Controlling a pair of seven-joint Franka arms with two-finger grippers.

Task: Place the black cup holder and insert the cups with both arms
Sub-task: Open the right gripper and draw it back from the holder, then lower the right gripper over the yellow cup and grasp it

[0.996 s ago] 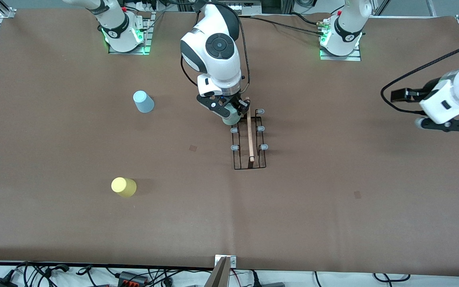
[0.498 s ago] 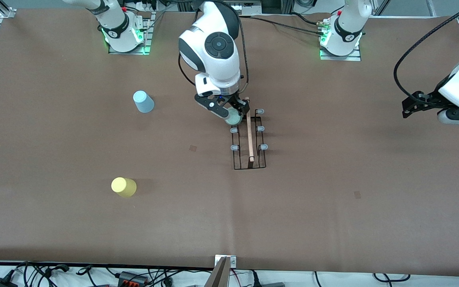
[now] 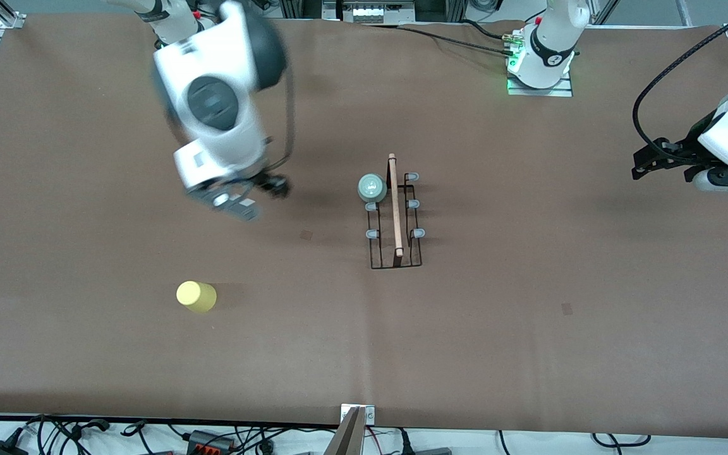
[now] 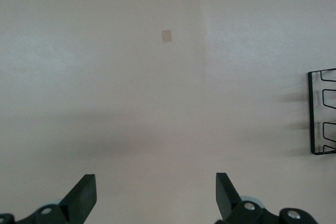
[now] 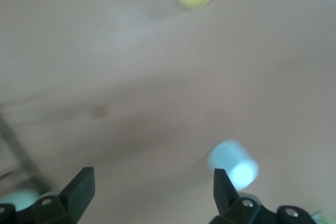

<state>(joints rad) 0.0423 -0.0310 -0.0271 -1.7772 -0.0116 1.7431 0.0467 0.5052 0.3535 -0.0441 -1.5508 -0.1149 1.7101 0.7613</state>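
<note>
Right wrist only: light blue cup [image 5: 232, 164].

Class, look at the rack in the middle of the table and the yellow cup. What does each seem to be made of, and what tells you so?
Rectangular black thin-wire rack: probably metal wire with a dark matt coating, judging by its thin, stiff outline. Light rod along its top: likely bare wood, pale tan and dull. Pale blue-grey prong caps: perhaps rubber or plastic, rounded and smooth. Small yellow tapered cup: apparently plastic, with even colour and little shine.

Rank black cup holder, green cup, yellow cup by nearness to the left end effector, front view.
1. Black cup holder, mid-table.
2. Green cup, on the holder's side toward the right arm.
3. Yellow cup, toward the right arm's end.
</note>
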